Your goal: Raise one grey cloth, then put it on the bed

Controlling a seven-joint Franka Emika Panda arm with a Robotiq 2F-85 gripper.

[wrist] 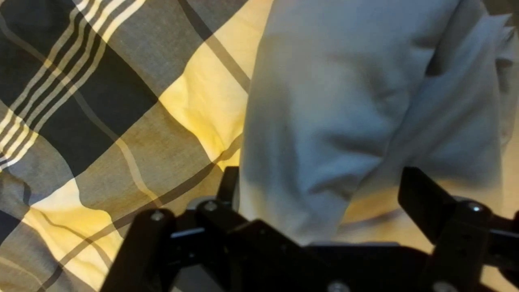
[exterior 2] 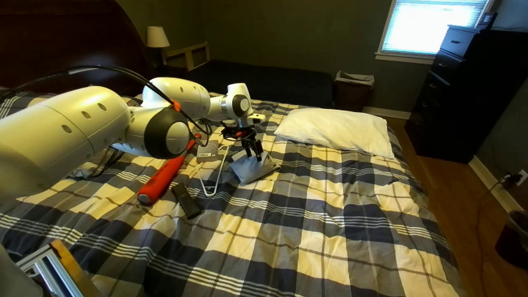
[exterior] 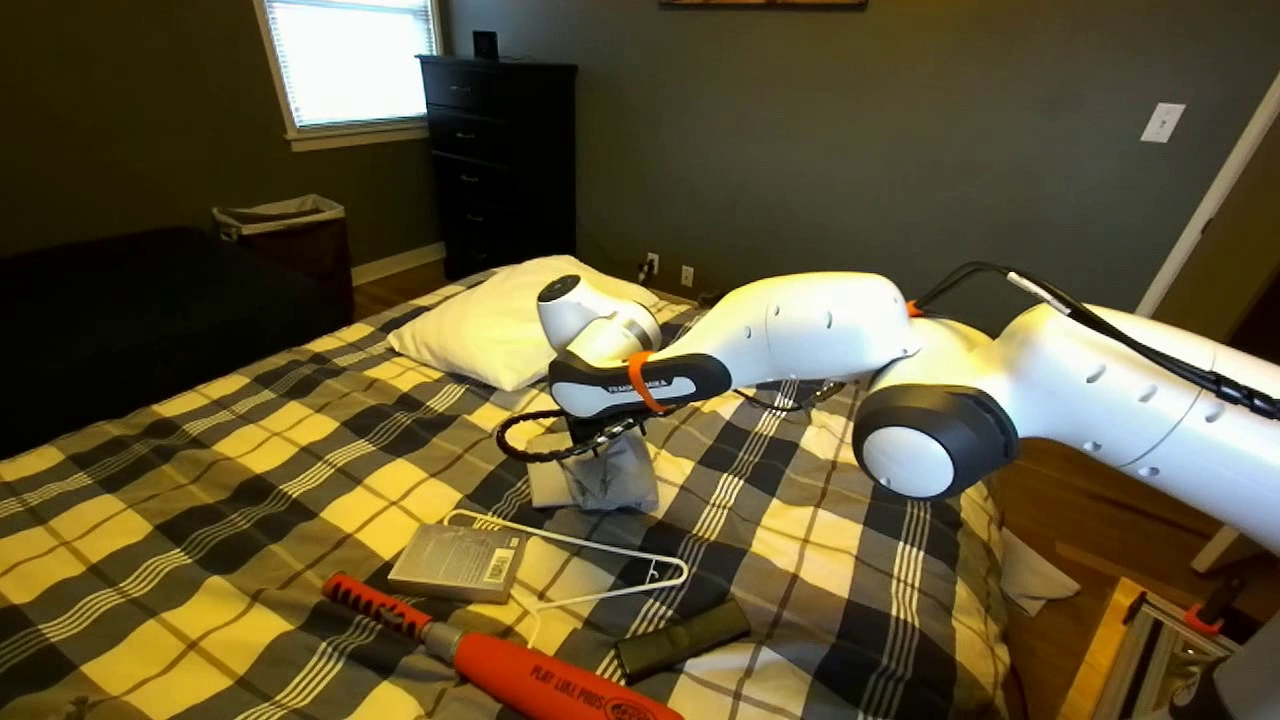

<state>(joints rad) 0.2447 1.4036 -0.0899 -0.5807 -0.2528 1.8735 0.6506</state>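
Observation:
The grey cloth [wrist: 324, 89] is rumpled, with soft creases, and fills much of the wrist view beyond my fingertips. In both exterior views this grey cloth [exterior: 620, 480] [exterior 2: 249, 170] lies on the plaid bed [exterior 2: 350, 231], beside the hanger. Over it my gripper [wrist: 320, 176] points down and stands open, its two fingers wide apart. Cloth shows in the gap, mostly toward the left finger [wrist: 229, 184], with some yellow bed cover near the right one. In an exterior view the gripper [exterior 2: 254, 156] is low at the cloth; whether the fingertips touch it I cannot tell.
A white pillow [exterior: 490, 325] lies behind the cloth. Near it on the bed are a white hanger [exterior: 570, 537], a grey box [exterior: 450, 563], a red bat [exterior 2: 163, 179] and a dark remote-like object [exterior 2: 186, 201]. A black dresser [exterior: 505, 165] stands by the wall.

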